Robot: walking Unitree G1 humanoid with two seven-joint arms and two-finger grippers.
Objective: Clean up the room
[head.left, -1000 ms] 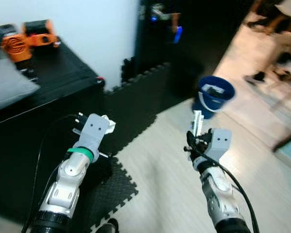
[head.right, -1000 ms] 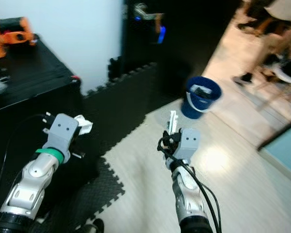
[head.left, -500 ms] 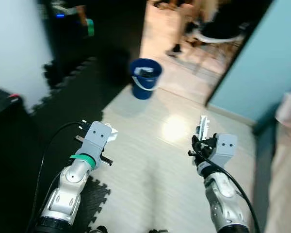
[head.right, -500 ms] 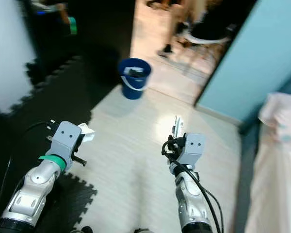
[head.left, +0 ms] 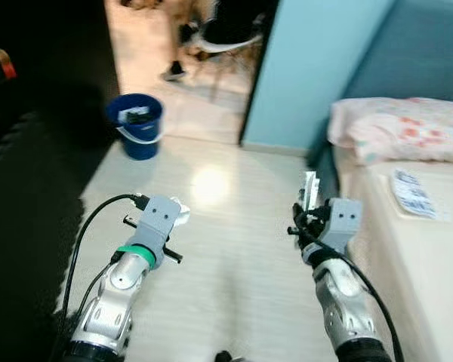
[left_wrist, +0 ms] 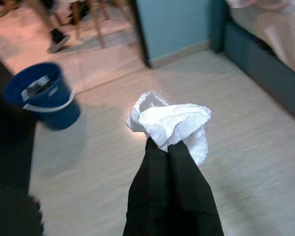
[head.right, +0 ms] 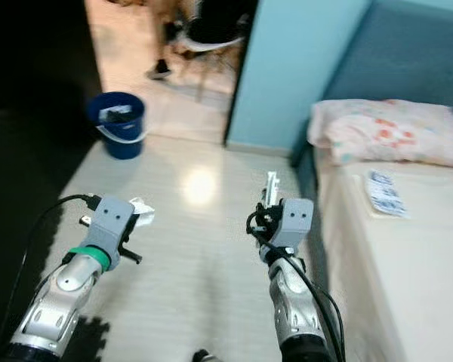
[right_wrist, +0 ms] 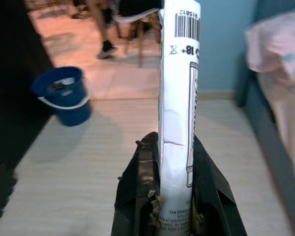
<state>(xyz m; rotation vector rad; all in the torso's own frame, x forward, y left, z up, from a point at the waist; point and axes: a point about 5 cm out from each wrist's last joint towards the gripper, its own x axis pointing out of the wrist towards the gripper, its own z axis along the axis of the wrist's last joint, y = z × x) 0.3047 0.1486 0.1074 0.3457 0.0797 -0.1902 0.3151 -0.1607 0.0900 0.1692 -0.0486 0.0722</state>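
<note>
1. Bucket [head.left: 137,134], blue, stands on the floor far left by the doorway; I judge it my drop-off.
2. Left gripper [left_wrist: 168,145] is clenched on a crumpled white tissue [left_wrist: 172,125].
3. Right gripper [right_wrist: 174,204] grasps an upright white packet [right_wrist: 178,98].
4. Next I need to walk both loads to the bucket.

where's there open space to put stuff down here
Free: the pale floor between the blue bucket and the bed, and the bed top beside the packet below the pillow. Crowded: the doorway with a chair. Left claw holds a tissue, right claw a white pack.
</note>
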